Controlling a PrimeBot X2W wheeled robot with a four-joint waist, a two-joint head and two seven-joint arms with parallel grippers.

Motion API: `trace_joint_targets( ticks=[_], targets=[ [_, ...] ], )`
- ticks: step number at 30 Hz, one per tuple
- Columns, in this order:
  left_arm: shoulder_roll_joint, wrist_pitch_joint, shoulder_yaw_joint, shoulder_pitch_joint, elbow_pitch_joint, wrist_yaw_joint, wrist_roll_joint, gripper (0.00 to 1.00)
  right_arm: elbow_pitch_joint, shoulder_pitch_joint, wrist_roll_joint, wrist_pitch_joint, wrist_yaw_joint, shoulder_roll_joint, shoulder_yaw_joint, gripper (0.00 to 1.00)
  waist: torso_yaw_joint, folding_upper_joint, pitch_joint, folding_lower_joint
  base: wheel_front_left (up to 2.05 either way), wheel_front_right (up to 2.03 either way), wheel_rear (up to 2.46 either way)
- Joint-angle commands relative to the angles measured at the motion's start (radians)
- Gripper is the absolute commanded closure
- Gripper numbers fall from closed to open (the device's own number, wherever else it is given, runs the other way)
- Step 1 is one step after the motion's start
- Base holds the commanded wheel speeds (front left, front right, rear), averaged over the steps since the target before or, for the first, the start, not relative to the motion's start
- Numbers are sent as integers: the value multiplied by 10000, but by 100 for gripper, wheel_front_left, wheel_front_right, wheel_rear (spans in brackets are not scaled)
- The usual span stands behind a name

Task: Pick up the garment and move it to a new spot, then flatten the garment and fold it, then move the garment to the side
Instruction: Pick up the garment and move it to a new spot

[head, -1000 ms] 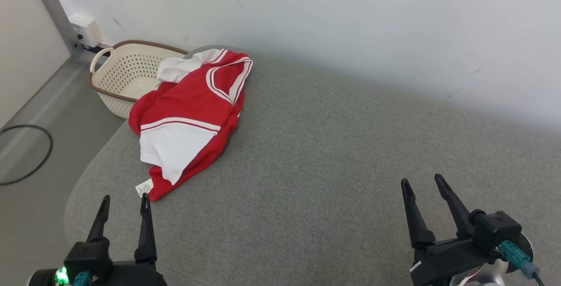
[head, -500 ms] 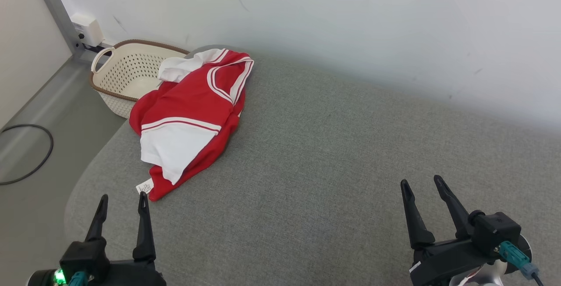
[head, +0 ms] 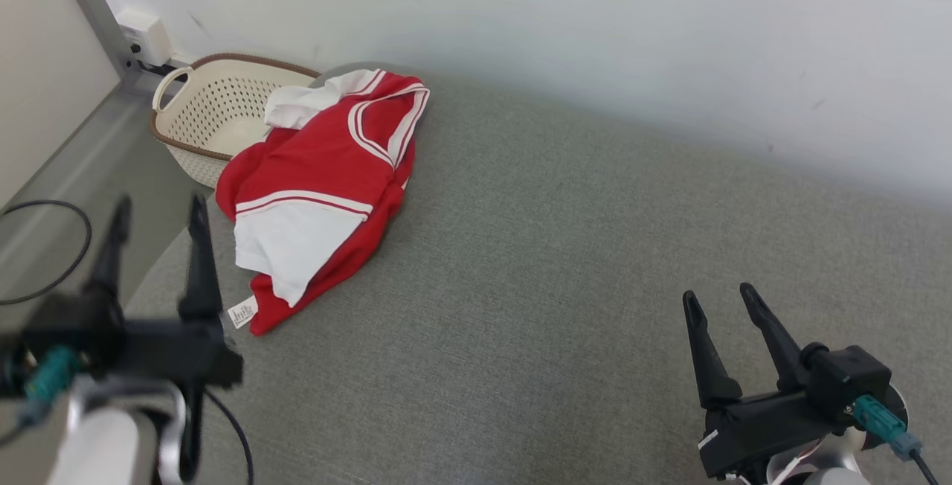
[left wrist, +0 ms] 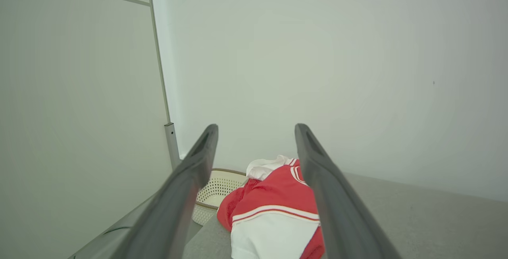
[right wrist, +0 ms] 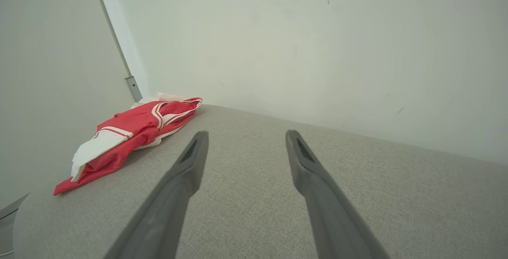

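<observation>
Two tools stand wide open and empty, the left tool (head: 160, 201) near the red and white garment (head: 312, 187), which lies crumpled at the grey worktop's (head: 558, 247) far left corner beside a basket (head: 216, 109), the right tool (head: 718, 291) well apart.

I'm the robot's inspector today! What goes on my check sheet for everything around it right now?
Surface: grey fabric pad, smooth, mostly bare.
Job's things: red and white garment, crumpled at the far left corner, white label sticking out.
Clutter: cream basket beside the pad, next to the garment.
Tools: left tool open, beside the garment's near end; right tool open, over the pad; both hold nothing.
Cables: black cable looped on the floor; teal plug on the right tool.
Surroundings: white wall, metal post with a white box.
</observation>
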Motion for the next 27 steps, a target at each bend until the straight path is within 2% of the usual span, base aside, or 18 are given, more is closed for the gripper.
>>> trace_joint_targets(
  ticks=[1,5,12,13,20,27],
  targets=[
    [101,87,68,-478,45,-87,-93,0,-72,-142,-34,23,6,-110,25,0,-110,-1,225,0,0,0,0],
    [391,633,297,-2021,942,-438,-465,0,-272,-337,-37,121,8,-249,76,0,-368,-1,634,0,0,0,0],
    [629,1697,325,-4060,4001,-1145,-1221,0,-640,-774,-4,355,6,-615,160,0,-966,-1,1586,0,0,0,0],
    [629,1697,325,-4060,4001,-1145,-1221,0,-640,-774,-4,355,6,-615,160,0,-966,-1,1586,0,0,0,0],
    [723,2413,444,-5053,7193,-1555,-1808,0,-905,-1250,113,537,8,-980,350,0,-1547,-1,2569,0,0,0,0],
    [665,2670,583,-5583,9377,-2028,-2338,0,-1082,-1607,154,655,6,-1290,356,0,-1888,-1,3341,0,0,0,0]
  ],
)
